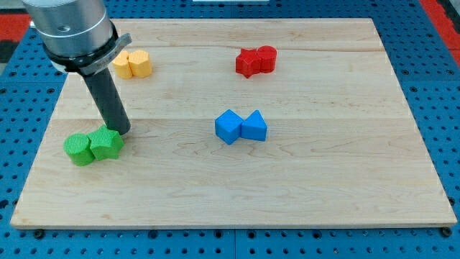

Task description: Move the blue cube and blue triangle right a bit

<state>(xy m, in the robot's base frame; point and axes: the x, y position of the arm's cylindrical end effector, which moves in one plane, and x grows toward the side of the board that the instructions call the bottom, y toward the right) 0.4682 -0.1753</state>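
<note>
The rod's tip is down on the wooden tabletop near its left edge, right against the upper side of the two green blocks, which sit touching each other. No pincer on this arm, just the straight dark rod, so there is nothing spread or pressed together to report. Out in the middle of the board, a little toward the bottom edge, the blue cube and the blue triangle sit side by side and touching, cube on the view's left, triangle on the view's right. They are well apart from the tip. Up near the top-left corner, two yellow blocks huddle together just beside the arm's grey body. Along the top edge, right of centre, two red blocks sit touching.
</note>
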